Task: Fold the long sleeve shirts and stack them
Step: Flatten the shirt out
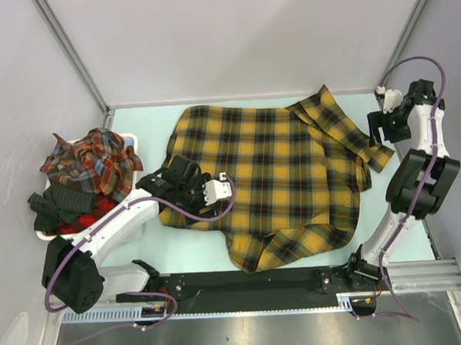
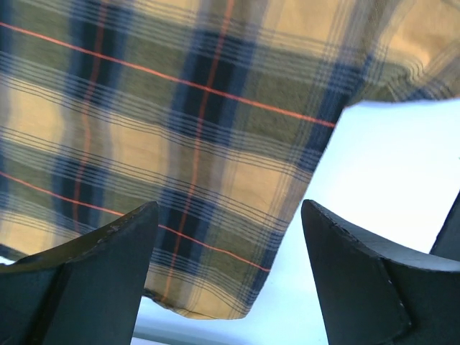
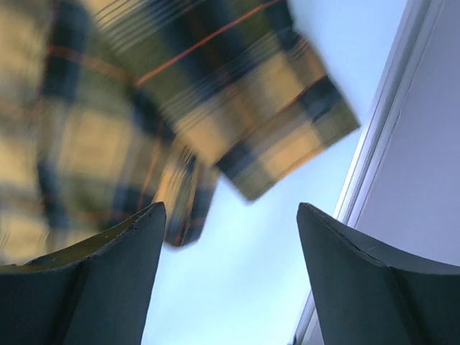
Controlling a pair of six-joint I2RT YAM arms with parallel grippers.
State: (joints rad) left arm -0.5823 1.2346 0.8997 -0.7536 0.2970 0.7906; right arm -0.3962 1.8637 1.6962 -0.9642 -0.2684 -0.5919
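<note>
Mustard-yellow plaid flannel shirt [image 1: 269, 178] spread flat on counter [image 1: 196, 251]. L tool [image 2: 230, 212] right over its left edge, R tool [image 3: 230, 212] just right of sleeve cuff. Both wide open, empty.

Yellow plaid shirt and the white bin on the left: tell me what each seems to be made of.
Yellow plaid shirt: soft woven cloth with a matte finish, probably cotton flannel. It lies in limp folds, and the left wrist view shows fine woven stripe lines. White bin: likely rigid plastic with a smooth finish, judging by its even, straight rim, though too little of it shows to be sure.
</note>
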